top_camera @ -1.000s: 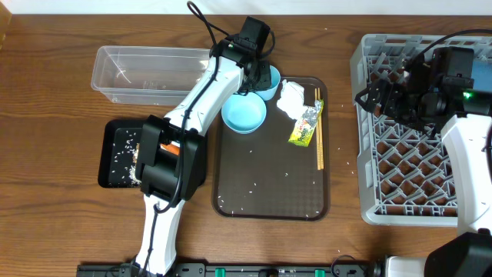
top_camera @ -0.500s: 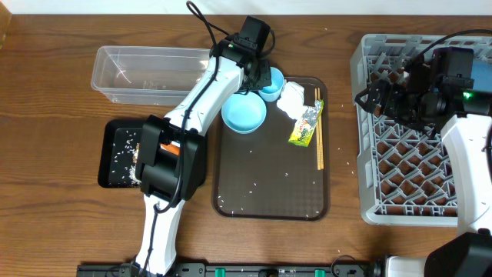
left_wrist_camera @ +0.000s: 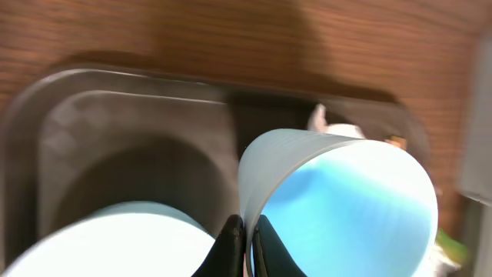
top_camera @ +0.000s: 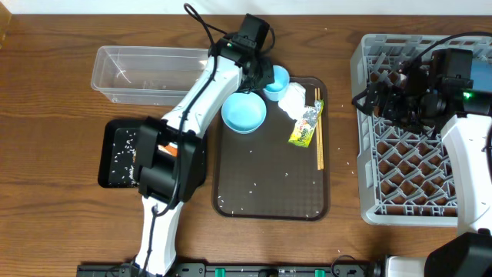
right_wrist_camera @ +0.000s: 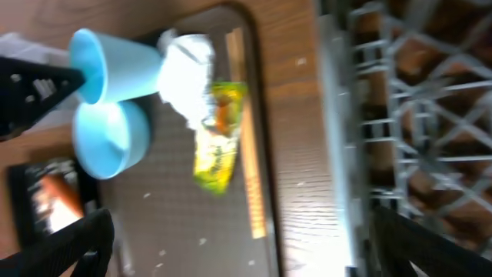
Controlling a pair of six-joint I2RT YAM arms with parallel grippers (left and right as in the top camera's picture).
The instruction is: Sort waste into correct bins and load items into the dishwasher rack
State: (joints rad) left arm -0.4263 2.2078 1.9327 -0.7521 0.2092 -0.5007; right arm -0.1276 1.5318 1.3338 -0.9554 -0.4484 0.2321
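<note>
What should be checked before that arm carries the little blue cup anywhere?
1. Left tool shut on the light-blue cup at its rim: ok.
2. Cup's inside free of food: ok, as far as it shows.
3. Crumpled paper clear of the cup: cannot tell, it lies right beside the cup's base.
4. Blue bowl clear of the cup: cannot tell, they sit very close.
5. Right tool open, over the dishwasher rack: ok.
6. Free cells showing in the rack: ok.

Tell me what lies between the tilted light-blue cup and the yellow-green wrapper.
The crumpled white paper lies between the cup and the wrapper, clearest in the overhead view.
</note>
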